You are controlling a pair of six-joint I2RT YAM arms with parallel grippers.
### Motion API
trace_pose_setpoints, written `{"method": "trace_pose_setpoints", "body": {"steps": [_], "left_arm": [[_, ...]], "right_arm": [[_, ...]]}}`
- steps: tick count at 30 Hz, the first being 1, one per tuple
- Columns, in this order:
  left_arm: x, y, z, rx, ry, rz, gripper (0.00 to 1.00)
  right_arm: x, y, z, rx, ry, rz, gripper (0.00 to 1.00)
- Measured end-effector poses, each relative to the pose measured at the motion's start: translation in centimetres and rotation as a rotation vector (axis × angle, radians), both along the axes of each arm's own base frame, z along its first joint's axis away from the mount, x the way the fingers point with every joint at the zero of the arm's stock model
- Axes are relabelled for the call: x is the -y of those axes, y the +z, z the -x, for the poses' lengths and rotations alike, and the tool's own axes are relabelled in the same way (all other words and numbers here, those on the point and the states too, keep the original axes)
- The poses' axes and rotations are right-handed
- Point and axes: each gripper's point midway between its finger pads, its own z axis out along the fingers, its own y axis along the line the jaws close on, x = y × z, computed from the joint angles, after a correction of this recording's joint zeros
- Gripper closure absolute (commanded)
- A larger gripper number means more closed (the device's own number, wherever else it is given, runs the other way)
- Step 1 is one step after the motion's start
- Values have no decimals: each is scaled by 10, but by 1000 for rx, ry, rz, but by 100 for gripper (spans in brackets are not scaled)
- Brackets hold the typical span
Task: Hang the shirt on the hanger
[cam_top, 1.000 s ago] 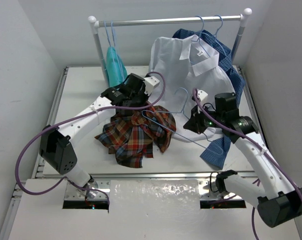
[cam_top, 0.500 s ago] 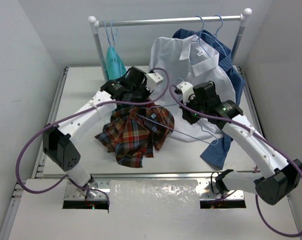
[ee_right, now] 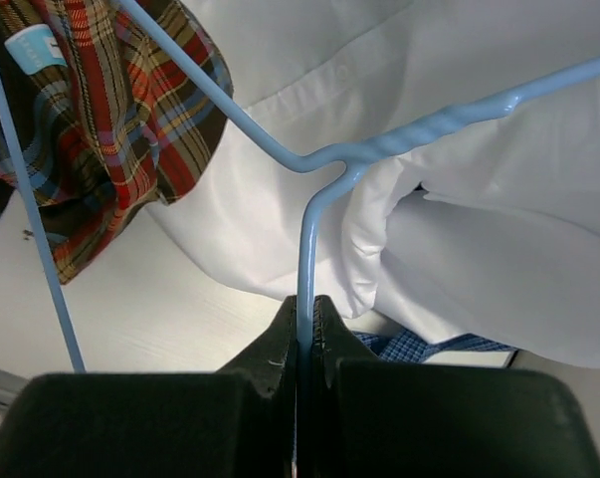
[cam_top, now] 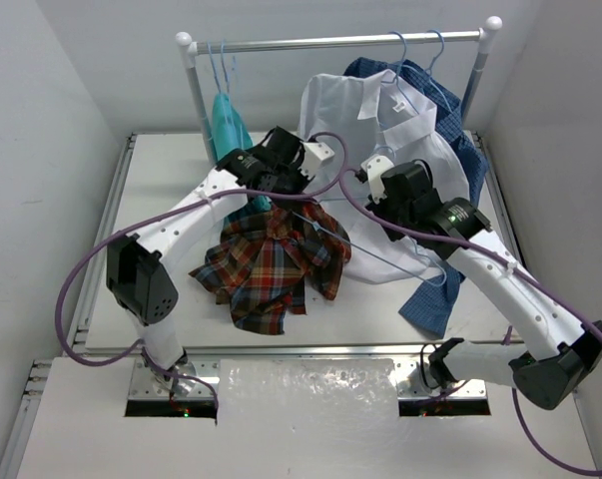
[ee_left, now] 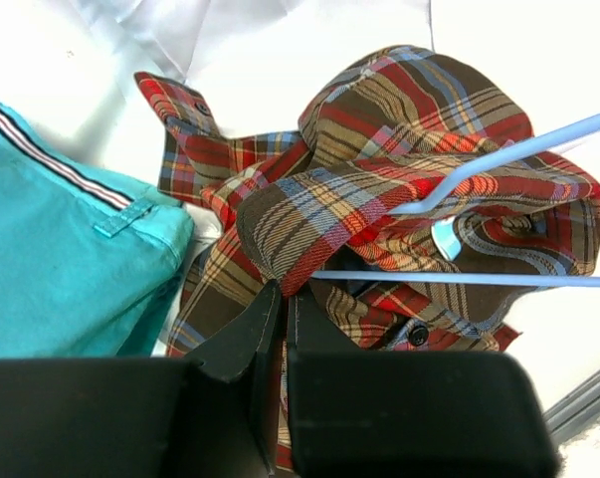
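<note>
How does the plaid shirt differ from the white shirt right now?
The plaid shirt is red, orange and dark checked; the white shirt is plain. The plaid shirt sits bunched on the table, its top pinched in the shut left claw; the white shirt hangs from the rail, with no claw on it. The pale-blue hanger, held by the right claw, threads into the plaid shirt only. Both are shirts.

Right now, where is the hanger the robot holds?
Top view, centre: the right gripper pinches the hanger by its neck, one end tucked left into the plaid shirt, the white shirt just behind.
</note>
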Motion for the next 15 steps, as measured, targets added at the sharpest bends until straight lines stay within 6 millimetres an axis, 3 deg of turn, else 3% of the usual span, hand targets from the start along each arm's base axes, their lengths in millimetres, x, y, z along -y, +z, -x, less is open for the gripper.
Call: {"method": "trace_pose_setpoints", "body": {"steps": [6,12,15], "left_arm": [[23,3,5,-64,-64,75,100],[55,8,35,-170,-227,229,100],[67,13,52,-219,-300,294,100]], "right_arm": [[-8,-4,-2,39,35,23,100],[-41,-48,6,78,171,-39,100],[-52,-61,9,99,220,-95,100]]}}
